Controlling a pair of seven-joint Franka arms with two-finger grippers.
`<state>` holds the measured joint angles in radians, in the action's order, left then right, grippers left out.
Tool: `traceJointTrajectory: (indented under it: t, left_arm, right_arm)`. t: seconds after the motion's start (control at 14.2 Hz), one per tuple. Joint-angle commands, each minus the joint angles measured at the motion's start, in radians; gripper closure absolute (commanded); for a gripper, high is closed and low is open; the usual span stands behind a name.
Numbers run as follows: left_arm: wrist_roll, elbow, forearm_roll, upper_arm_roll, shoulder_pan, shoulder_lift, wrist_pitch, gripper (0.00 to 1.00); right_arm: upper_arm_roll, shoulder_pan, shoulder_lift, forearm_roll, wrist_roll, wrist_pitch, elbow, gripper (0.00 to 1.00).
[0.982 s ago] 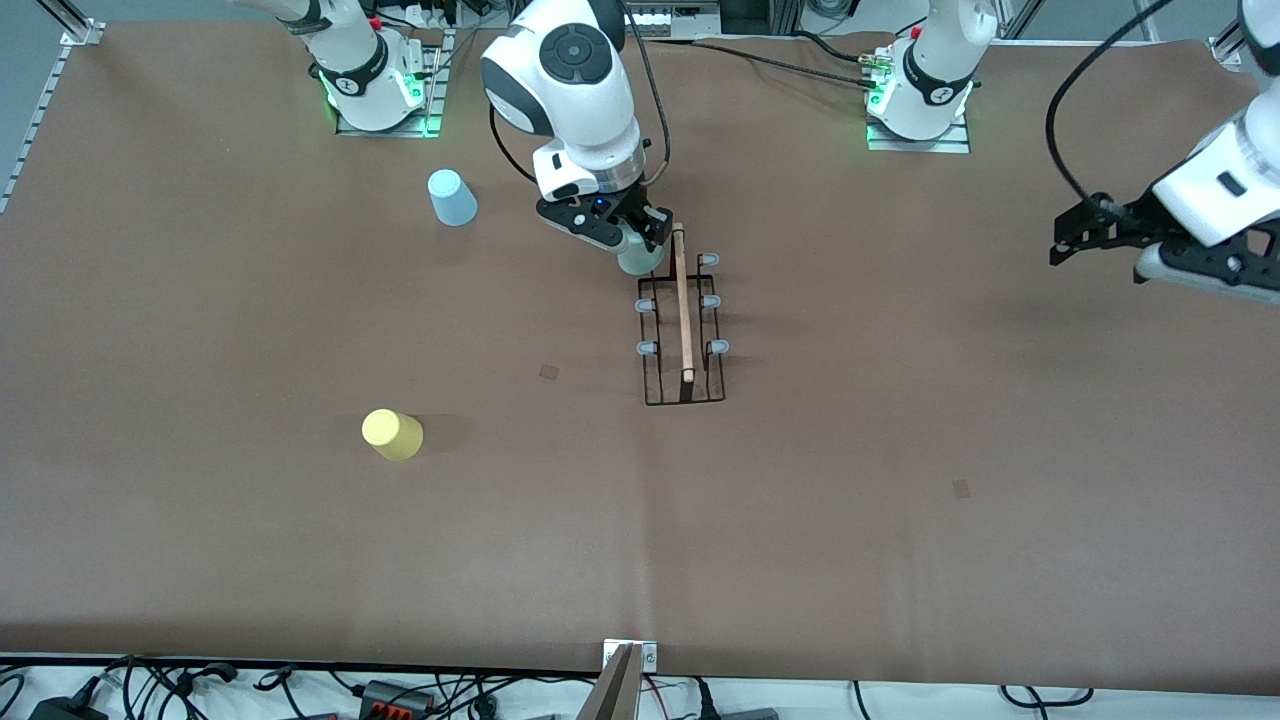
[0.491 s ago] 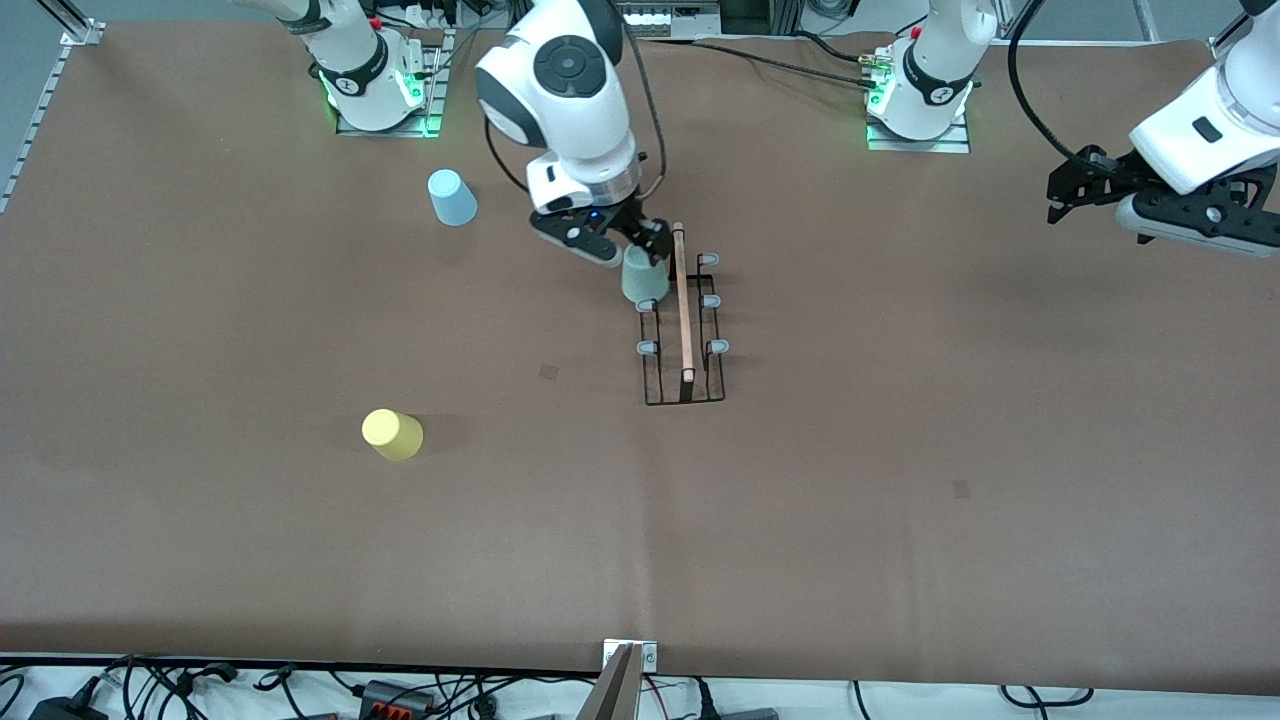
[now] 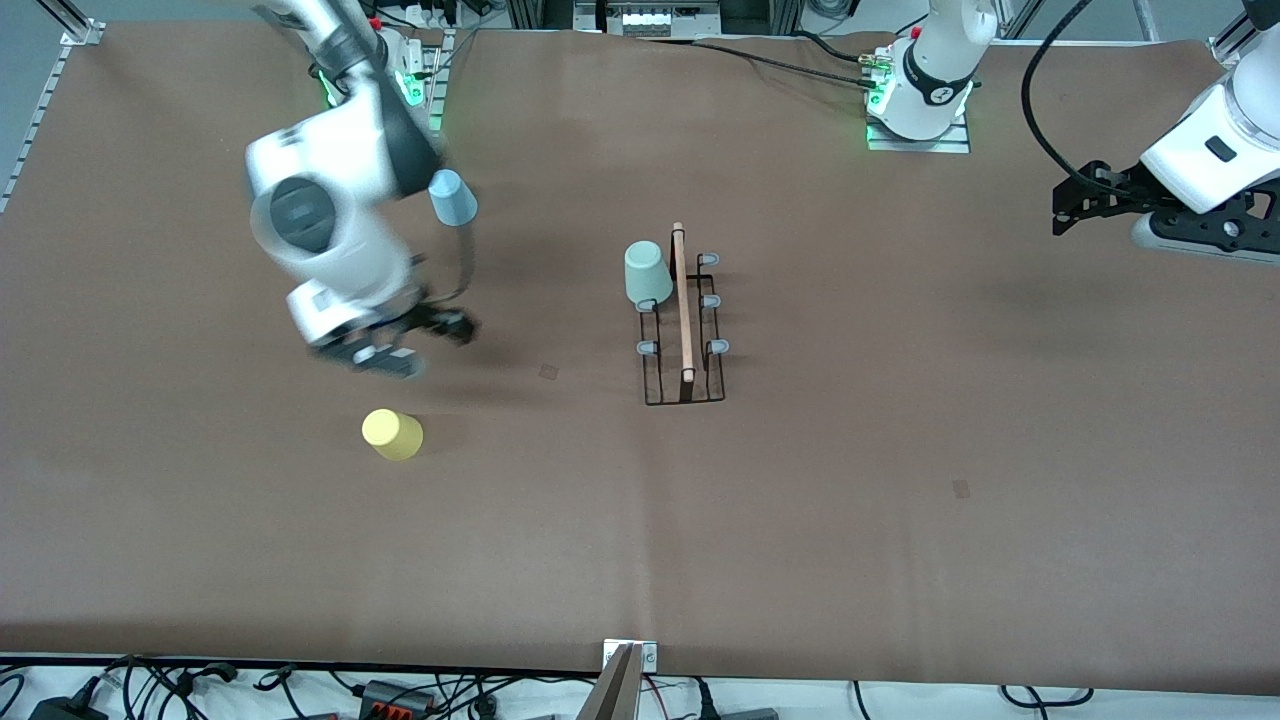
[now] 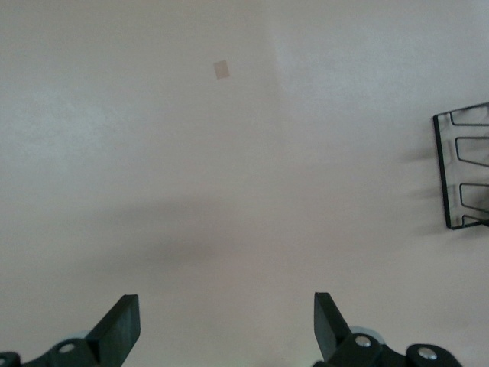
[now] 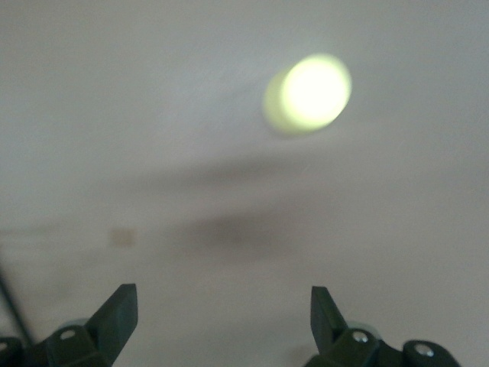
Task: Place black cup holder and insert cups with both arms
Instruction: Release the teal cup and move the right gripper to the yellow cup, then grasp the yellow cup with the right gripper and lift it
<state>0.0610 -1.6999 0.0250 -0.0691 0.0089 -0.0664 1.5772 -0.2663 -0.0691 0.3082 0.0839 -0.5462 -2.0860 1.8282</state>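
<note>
With the green cup seated on the black cup holder, the right claw, spread and empty, hovers over the table toward the yellow cup; I judge the next move must centre and lower over it. The blue cup stands nearer the right arm's base than the holder. The left claw waits spread, toward the left arm's end from the holder.

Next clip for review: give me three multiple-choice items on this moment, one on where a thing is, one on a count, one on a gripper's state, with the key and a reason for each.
1. Where is the pale green cup?
A. upside down on a peg of the black cup holder
B. in the right gripper
C. lying on the table

2. How many cups stand on the table off the holder?
A. none
B. one
C. two

3. The right gripper is:
A. shut on a cup
B. open, holding nothing
C. shut, holding nothing

Key: 1 A, it sits over a peg beside the wooden bar. 2 C, the yellow cup and the light blue cup. 3 B, its fingers stand apart above the table.
</note>
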Motion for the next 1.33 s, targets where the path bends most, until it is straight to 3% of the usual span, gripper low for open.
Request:
traceJointTrajectory:
  t: [0.0,0.14,0.49,1.05,1.26]
  left_arm:
    - [-0.02,0.037,0.006,-0.003,0.011,0.019,-0.016,0.0]
    - [-0.018,0.039,0.006,-0.003,0.01,0.027,-0.013,0.0]
    - [-0.02,0.063,0.004,-0.006,0.008,0.039,-0.012,0.0]
    - [-0.024,0.069,0.004,-0.012,-0.003,0.04,-0.016,0.0]
    - [-0.026,0.069,0.004,-0.012,-0.003,0.04,-0.016,0.0]
  right_arm:
    - [0.005,0.043,0.061,0.019,0.151,-0.133,0.013,0.0]
    - [0.041,0.052,0.106,0.04,0.277,-0.219,0.014,0.0]
    - [0.044,0.097,0.225,0.043,0.411,-0.423,0.023,0.0]
    - [0.047,0.094,0.304,0.043,0.417,-0.529,0.022,0.0]
    - [0.047,0.094,0.305,0.045,0.44,-0.525,0.023,0.74]
